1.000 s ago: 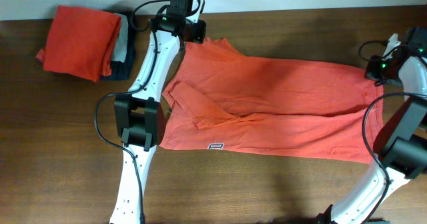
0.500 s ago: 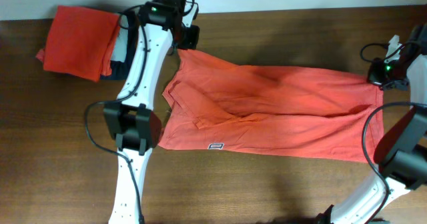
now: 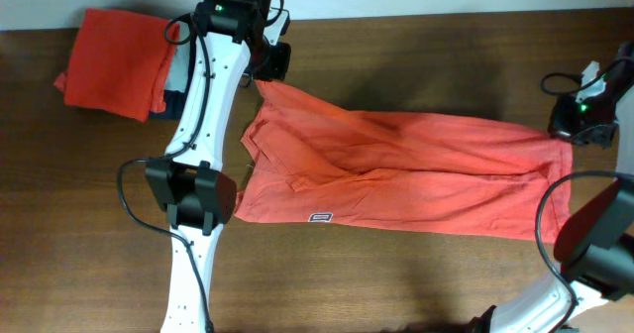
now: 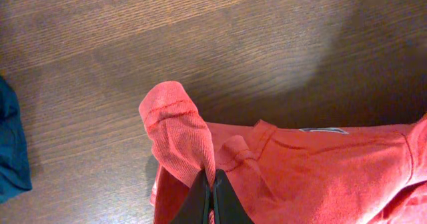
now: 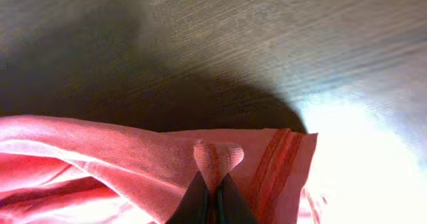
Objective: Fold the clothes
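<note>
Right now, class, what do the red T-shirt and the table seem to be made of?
The T-shirt looks like knitted cotton, matte: fine ribbing and a stitched hem show close up. The table looks like wood or wood-look laminate, with a slight sheen and dark grain lines.

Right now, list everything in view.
T-shirt: one, coral-red, spread across the centre.
folded orange garment: one, orange, far left corner.
grey garment: one, grey, tucked beside the orange one.
navy garment: one, navy, beside the grey.
table: one, dark brown wood, under everything.
left arm: one, white and black, over the shirt's left end.
right arm: one, white and black, right edge.
left tool: one, black, shut on T-shirt.
right tool: one, black, shut on T-shirt.
</note>
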